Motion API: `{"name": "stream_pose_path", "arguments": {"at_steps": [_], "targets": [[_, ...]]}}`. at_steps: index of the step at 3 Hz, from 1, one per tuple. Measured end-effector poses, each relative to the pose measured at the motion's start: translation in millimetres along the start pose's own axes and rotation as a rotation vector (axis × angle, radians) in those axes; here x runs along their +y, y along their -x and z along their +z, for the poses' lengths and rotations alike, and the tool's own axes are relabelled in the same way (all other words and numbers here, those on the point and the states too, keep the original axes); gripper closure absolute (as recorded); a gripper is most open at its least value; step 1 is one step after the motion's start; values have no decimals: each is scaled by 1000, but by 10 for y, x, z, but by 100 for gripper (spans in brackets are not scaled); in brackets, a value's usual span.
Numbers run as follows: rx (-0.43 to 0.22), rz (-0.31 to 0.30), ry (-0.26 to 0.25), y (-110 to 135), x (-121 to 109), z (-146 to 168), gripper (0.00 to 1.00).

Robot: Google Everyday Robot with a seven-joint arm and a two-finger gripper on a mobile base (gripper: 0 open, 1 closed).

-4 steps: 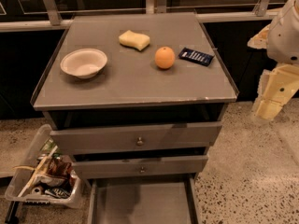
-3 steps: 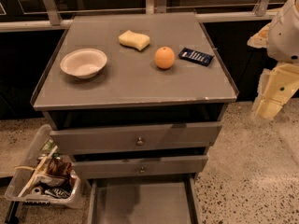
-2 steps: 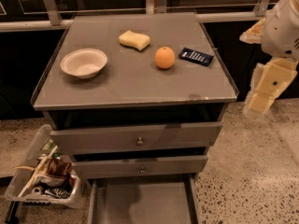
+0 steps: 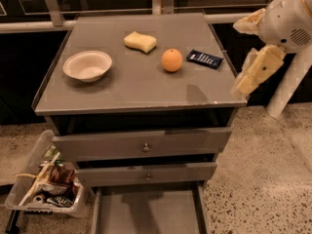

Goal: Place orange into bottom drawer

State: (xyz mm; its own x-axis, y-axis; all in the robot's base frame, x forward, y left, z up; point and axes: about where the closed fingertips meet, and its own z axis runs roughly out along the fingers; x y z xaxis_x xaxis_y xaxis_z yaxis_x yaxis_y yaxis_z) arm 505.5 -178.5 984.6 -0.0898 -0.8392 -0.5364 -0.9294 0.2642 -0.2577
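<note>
Toward the tabletop's (image 4: 136,89) right edge sat the orange (image 4: 172,60), seemingly firm, smooth, apt to roll; best gripped across its middle. The claw (image 4: 256,72) hung beyond that edge; open or shut, I couldn't tell.

One camera view, set in front of a grey cabinet (image 4: 146,89) and higher than its top, looking steeply down and forward onto the top and the drawer fronts. It stands close: the cabinet spans most of the frame's width, its flat top filling the centre and the 12 o'clock part. The open bottom drawer (image 4: 146,213) sits at 6 o'clock, its near end cut by the frame's lower edge. Speckled floor (image 4: 258,179) shows at 4 o'clock, a clear bin (image 4: 36,152) at 8 o'clock. The gripper (image 4: 251,57) hangs at 2 o'clock, just off the cabinet's right edge. The orange (image 4: 172,60) lies slightly toward 1 o'clock from the centre.
</note>
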Motion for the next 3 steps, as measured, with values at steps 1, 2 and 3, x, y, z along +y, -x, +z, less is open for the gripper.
{"name": "stream_pose_path", "arguments": {"at_steps": [1, 2, 3], "targets": [[-120, 49, 11, 94, -164, 190, 0], [-120, 49, 11, 94, -164, 190, 0], [-155, 49, -16, 159, -225, 302, 0]]}}
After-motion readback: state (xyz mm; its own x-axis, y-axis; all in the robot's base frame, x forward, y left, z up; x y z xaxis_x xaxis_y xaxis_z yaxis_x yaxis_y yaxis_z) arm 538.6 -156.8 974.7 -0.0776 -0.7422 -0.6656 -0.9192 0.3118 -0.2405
